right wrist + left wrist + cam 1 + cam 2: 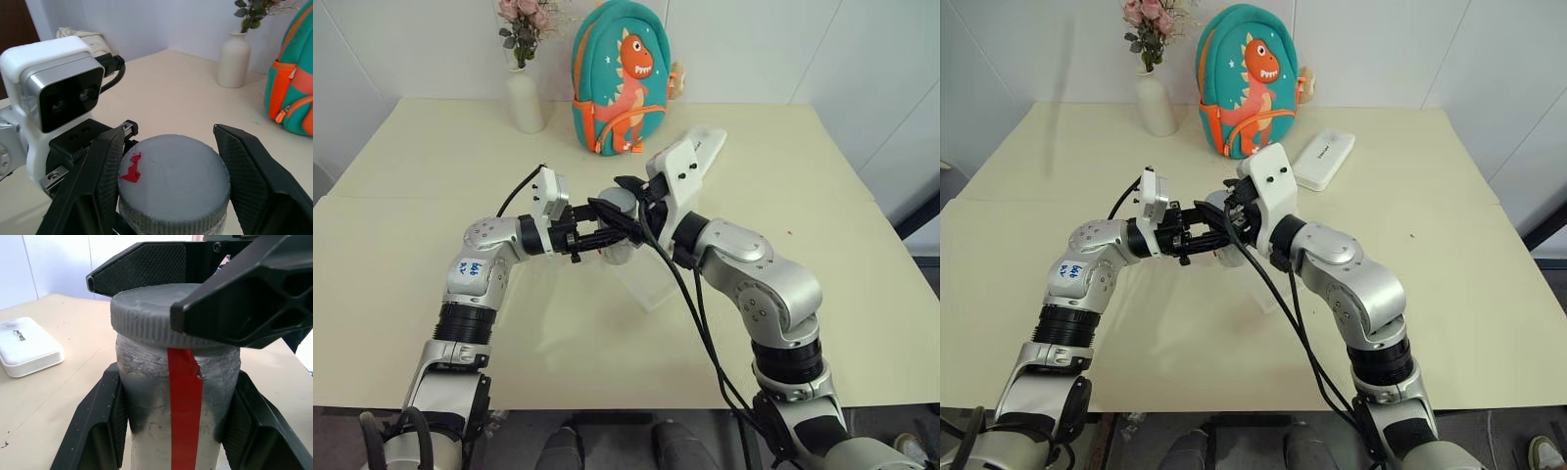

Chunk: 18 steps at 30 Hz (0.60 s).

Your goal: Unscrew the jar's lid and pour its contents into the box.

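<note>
Jar (pixel 176 396) upright, lid (pixel 156 313) on top, facing up.

White power bank on table, behind and right of grippers

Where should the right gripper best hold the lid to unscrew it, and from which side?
On its ribbed rim, from the right side. The lid sits flat atop the upright jar, held at the body by the left gripper, so the right gripper has opposite edges free.
</note>
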Tool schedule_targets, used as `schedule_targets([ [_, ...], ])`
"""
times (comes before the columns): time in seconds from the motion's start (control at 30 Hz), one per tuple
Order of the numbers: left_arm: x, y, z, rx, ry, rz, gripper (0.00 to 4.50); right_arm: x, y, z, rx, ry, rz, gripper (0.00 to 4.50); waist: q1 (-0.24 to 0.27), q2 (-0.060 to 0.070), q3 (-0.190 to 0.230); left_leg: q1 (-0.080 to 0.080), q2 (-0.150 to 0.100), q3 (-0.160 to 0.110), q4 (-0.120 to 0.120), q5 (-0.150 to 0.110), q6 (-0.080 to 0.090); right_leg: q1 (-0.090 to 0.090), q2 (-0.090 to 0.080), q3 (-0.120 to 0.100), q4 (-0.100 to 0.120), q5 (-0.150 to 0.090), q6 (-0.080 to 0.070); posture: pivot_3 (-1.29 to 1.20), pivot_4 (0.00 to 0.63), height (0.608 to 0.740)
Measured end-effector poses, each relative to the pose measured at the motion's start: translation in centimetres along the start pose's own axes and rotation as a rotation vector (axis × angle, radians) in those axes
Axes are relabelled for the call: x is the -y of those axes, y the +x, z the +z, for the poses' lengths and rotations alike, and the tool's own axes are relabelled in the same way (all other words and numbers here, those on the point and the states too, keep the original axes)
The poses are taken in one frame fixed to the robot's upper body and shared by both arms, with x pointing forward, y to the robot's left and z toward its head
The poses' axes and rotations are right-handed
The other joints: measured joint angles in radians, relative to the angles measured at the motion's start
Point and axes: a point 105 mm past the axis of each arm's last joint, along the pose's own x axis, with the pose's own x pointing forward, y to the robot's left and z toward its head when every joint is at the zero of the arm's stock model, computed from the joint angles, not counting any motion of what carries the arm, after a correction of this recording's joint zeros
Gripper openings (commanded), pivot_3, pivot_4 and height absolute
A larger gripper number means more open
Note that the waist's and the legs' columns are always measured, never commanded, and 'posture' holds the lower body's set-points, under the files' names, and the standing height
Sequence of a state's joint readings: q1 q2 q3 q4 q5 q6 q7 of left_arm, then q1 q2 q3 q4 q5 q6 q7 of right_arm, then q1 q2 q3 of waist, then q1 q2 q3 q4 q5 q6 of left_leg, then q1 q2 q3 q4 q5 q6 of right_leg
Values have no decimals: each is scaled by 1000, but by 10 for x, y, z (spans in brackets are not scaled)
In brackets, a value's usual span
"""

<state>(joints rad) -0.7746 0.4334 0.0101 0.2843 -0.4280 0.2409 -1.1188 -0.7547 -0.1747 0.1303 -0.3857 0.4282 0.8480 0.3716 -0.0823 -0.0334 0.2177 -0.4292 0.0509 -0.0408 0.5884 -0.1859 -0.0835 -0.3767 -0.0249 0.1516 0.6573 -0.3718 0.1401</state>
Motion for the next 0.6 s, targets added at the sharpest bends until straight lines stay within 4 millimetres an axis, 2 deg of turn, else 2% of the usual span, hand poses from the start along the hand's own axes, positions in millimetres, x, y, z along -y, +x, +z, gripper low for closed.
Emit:
schedule_targets([
  [0.6, 26, -1, 2, -24, 7, -226, 2055, -6, -25, 0, -31, -26, 425, 2560, -1, 0, 0, 0, 0, -1, 0, 0, 0, 0, 0, -1, -1, 0, 0, 0, 150, 740],
])
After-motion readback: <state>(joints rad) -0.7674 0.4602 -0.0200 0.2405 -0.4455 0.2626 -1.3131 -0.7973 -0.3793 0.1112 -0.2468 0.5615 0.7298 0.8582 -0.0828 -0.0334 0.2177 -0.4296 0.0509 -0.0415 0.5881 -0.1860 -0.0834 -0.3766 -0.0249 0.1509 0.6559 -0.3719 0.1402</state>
